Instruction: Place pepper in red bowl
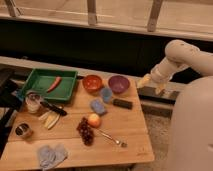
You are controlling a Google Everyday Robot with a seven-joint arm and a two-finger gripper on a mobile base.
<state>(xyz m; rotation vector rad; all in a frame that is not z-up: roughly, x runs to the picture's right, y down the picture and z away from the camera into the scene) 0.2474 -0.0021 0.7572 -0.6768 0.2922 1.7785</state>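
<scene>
The robot's white arm reaches in from the right, over its pale body. Below it the wooden table fills the middle of the view. At the table's far left corner sits a green tray, and the pepper lies slantwise inside it, touching nothing else. A crumpled grey-blue cloth rests near the front edge. The red bowl stands just right of the tray at the back of the table, with a purple bowl beside it. A small blue cup sits just in front, between the two. A bunch of dark grapes lies against a peach-coloured fruit near the middle. The gripper hangs off the table's far right corner, well apart from the pepper. Its jaws are spread with nothing between them
</scene>
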